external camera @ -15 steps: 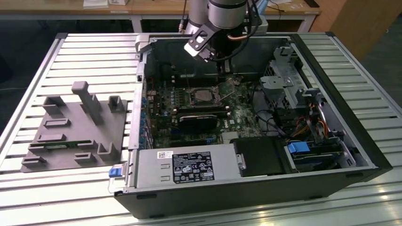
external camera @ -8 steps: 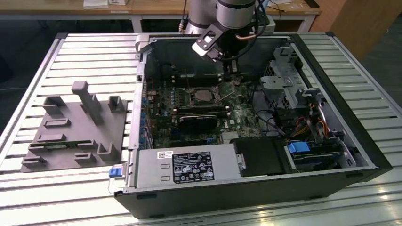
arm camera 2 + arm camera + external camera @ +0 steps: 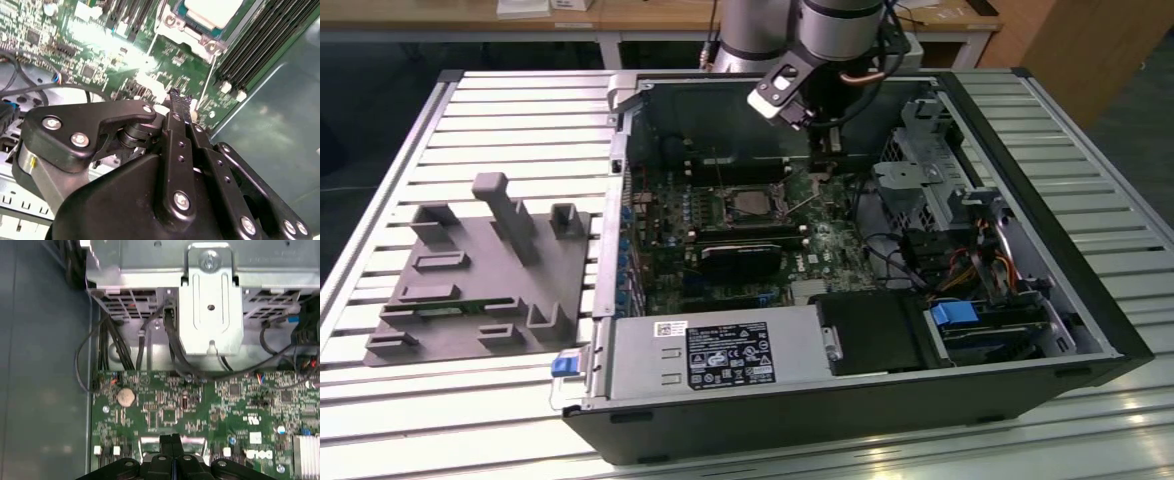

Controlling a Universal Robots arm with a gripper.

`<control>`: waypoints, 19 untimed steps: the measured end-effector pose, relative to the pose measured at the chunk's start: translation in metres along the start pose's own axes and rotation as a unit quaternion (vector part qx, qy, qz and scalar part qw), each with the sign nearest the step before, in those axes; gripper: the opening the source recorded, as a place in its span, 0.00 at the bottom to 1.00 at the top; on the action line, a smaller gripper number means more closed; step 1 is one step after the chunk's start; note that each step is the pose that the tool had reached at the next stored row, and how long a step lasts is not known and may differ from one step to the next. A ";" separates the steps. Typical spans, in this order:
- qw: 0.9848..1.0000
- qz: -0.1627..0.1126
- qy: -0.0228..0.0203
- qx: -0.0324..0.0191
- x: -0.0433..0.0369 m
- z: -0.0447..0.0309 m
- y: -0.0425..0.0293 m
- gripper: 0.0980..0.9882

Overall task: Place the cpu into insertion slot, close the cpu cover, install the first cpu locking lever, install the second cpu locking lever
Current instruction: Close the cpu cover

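The cpu (image 3: 750, 206) is lying flat in the insertion slot (image 3: 723, 208), near the middle of the green motherboard (image 3: 670, 215); the board is sitting inside an open computer case (image 3: 854, 430) that is resting on its side on a slatted table (image 3: 480, 110). The chip's pale metal top is facing up toward the open side of the case, which is likely why the arm is reaching in from above; being square, it is showing no long axis, and its edges are running parallel to the long black memory slots (image 3: 260, 45) beside it.

In the second wrist view the cpu cover (image 3: 192, 36) is framing the chip with its silvery rim, so I am judging it closed; a thin wire locking lever (image 3: 212, 75) is sticking out away from the socket, its long axis pointing from the socket corner toward the gripper (image 3: 821, 180); whether it is latched I cannot tell.

The gripper is hanging just beside the socket, on the exterior view's right of it, and pointing down at the board; in both wrist views its black fingers (image 3: 167, 441) are pressing together with nothing visible between them, the tips sitting near the lever's free end, probably to push rather than grasp.

Further out, a coin battery (image 3: 126, 396) and a metal bracket (image 3: 210, 305) are showing in the first wrist view; a grey fixture (image 3: 480, 270) is lying on the table at the exterior view's left.
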State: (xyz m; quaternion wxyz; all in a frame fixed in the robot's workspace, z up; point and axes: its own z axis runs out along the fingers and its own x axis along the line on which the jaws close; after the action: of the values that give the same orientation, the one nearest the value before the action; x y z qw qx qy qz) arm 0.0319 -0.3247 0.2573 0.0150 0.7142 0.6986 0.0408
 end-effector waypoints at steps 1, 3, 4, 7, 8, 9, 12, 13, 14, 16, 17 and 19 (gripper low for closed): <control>1.000 0.000 0.000 0.000 0.0001 0.0002 0.0024 0.01; 1.000 0.000 0.000 0.000 0.0003 0.0005 0.0071 0.01; 1.000 0.000 0.000 0.000 0.0005 0.0007 0.0092 0.01; 1.000 0.000 0.000 0.000 0.0009 0.0011 0.0149 0.01; 1.000 0.000 0.000 0.000 0.0010 0.0012 0.0160 0.01; 1.000 0.000 0.000 0.000 0.0010 0.0013 0.0167 0.01; 1.000 0.000 0.000 0.000 0.0011 0.0023 0.0185 0.01; 1.000 0.000 0.000 0.000 0.0011 0.0029 0.0192 0.01; 1.000 0.000 0.000 0.000 0.0011 0.0036 0.0198 0.01; 1.000 0.000 0.000 0.000 0.0011 0.0051 0.0204 0.01; 1.000 0.000 0.000 0.000 0.0010 0.0060 0.0203 0.01; 1.000 0.000 0.000 0.000 0.0010 0.0081 0.0202 0.01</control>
State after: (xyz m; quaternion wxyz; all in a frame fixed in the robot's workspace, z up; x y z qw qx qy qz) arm 0.0527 -0.3239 0.2509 0.0148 0.7143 0.6986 0.0404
